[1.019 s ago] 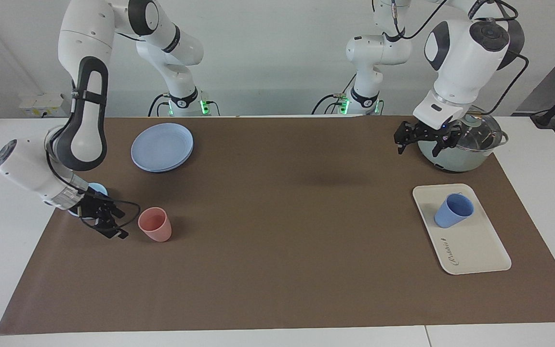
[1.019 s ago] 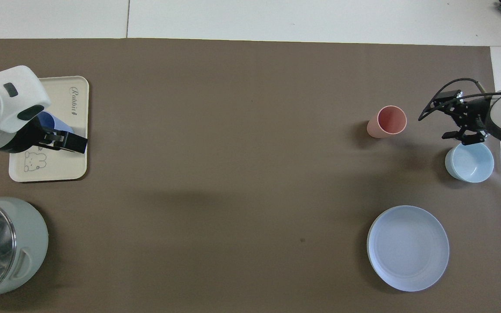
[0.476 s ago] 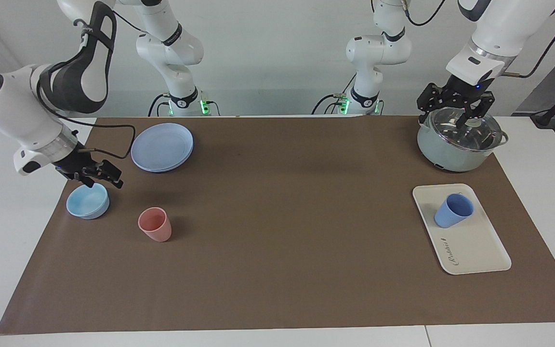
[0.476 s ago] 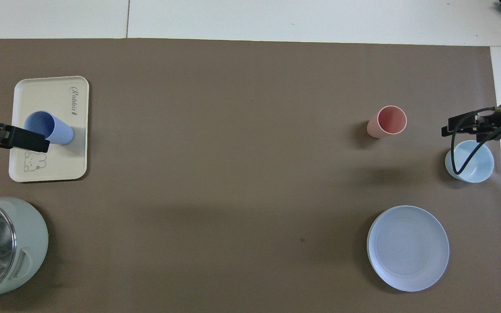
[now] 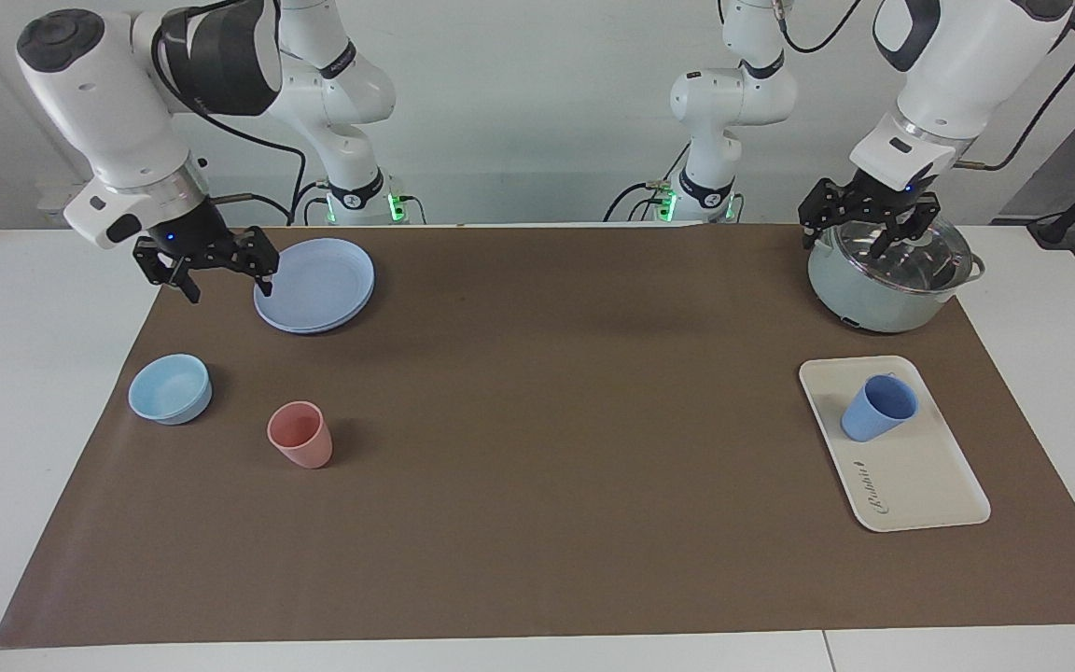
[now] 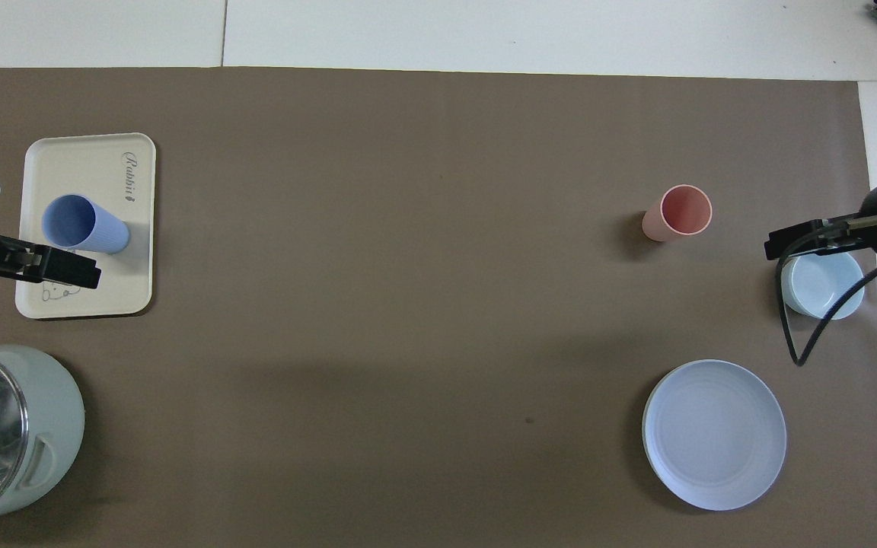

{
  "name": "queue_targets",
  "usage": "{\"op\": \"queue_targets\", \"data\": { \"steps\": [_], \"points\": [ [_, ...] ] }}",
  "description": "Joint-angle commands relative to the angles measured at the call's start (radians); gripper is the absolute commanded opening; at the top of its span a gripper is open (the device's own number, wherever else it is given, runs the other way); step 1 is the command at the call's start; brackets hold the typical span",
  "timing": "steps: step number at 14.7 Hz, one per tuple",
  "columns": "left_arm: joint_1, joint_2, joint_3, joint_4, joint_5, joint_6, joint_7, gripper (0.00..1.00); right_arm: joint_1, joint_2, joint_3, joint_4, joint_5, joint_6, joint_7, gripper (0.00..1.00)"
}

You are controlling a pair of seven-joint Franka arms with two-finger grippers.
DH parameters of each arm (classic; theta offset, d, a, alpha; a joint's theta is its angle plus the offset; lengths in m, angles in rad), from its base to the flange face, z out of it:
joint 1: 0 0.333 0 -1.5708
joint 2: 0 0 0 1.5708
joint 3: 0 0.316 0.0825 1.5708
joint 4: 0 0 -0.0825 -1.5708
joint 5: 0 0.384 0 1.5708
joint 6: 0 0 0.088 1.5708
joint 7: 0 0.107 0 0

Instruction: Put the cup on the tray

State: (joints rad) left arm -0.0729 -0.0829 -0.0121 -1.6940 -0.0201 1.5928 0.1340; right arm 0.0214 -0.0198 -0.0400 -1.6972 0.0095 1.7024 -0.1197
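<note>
Cup (image 5: 877, 408) upright on tray (image 5: 920, 485), on the half of the tray nearer the robots; rim open upward, nothing touching it. Tray flat on brown mat (image 5: 537, 485) at the left arm's end of the table (image 5: 24, 308); seen from overhead, tray at about 9 o'clock from mat centre.

Left tool (image 5: 859, 235) raised near the tray, fingers (image 5: 883, 245) spread wide, empty. Pot stands nearer the robots than the tray; overhead, pot at 6 o'clock from tray.

Right tool (image 5: 217, 274) in the air over the mat, near the pink cup, fingers apart, empty.

Right arm's end of table: light-blue bowl (image 5: 170, 388), pink cup (image 5: 300, 435) beside it, both apart from the plate. Overhead, bowl at roughly 1 o'clock from the plate, pink cup at about 12 o'clock from it. Pink cup upright, well apart from tray.
</note>
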Motion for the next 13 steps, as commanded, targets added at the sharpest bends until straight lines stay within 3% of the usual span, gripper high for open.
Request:
{"op": "queue_targets", "data": {
  "steps": [1, 6, 13],
  "points": [
    [-0.008, -0.031, -0.009, -0.03, 0.034, 0.015, -0.033, 1.0, 0.029, 0.012, 0.006, 0.082, -0.045, -0.059, -0.015, 1.0],
    [-0.021, -0.032, -0.016, -0.027, 0.049, -0.002, -0.108, 1.0, 0.035, 0.038, 0.005, 0.179, -0.051, -0.139, 0.13, 1.0],
    [-0.019, -0.037, -0.016, -0.033, 0.042, 0.012, -0.102, 1.0, 0.037, 0.029, 0.009, 0.159, -0.051, -0.177, 0.196, 1.0]
  ]
}}
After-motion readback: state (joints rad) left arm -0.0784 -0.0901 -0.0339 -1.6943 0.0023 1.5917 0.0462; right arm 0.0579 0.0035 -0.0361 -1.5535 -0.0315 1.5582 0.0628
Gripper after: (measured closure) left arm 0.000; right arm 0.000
